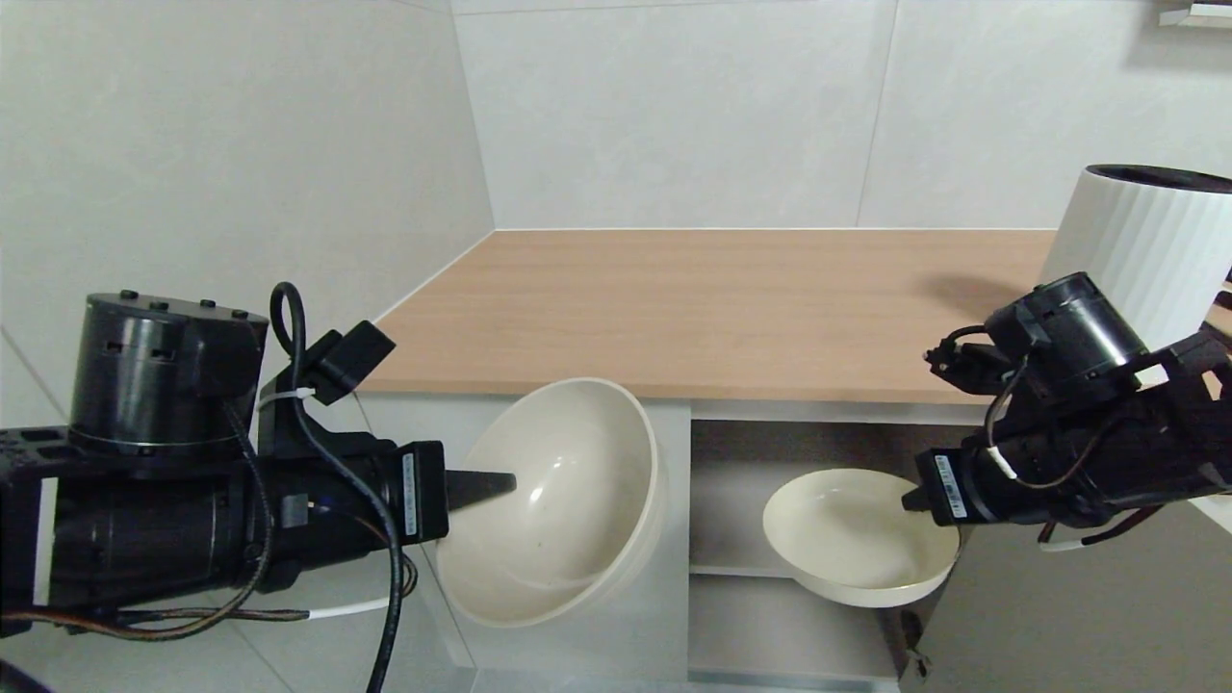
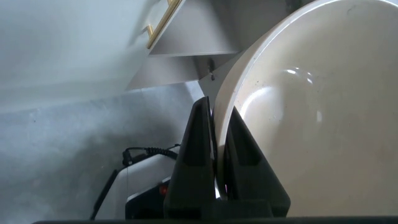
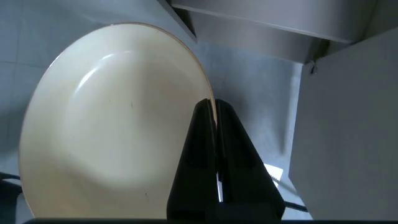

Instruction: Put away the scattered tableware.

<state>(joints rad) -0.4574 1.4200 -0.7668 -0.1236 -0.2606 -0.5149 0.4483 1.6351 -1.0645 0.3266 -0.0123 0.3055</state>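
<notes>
Tableware in two cream pieces is shown, each held off the surface by one gripper. A deep bowl (image 1: pixel 563 505) is pinched at its rim by the left gripper (image 1: pixel 500 481). It is tipped steeply, so that its hollow faces sideways, in front of the white cabinet front just below the wooden counter (image 1: pixel 712 298). In the left wrist view one finger is seen inside the rim and one outside, closed tight on the thin wall.

A shallow plate (image 1: pixel 852 534) is gripped at its edge in the same way by the right gripper (image 1: pixel 914 500). It is kept nearly level in front of the open cabinet compartment (image 1: pixel 717 443), above its shelf (image 1: pixel 727 570). A white ribbed container (image 1: pixel 1145 245) stands on the counter at the far right.

Both pieces are judged to be glazed ceramic or something like it: stiff, smooth and slippery, fairly heavy, and liable to chip or break if knocked or dropped. The rim is judged the only practical place to take hold, with one finger on each face. Since the weight hangs out beyond a narrow pinch, either piece could swivel or slide between the fingers. The deep bowl is thought the likelier to do so, being the heavier and already tilted. Slow, steady carrying and a soft set-down are called for, with edges kept away from the cabinet walls.
</notes>
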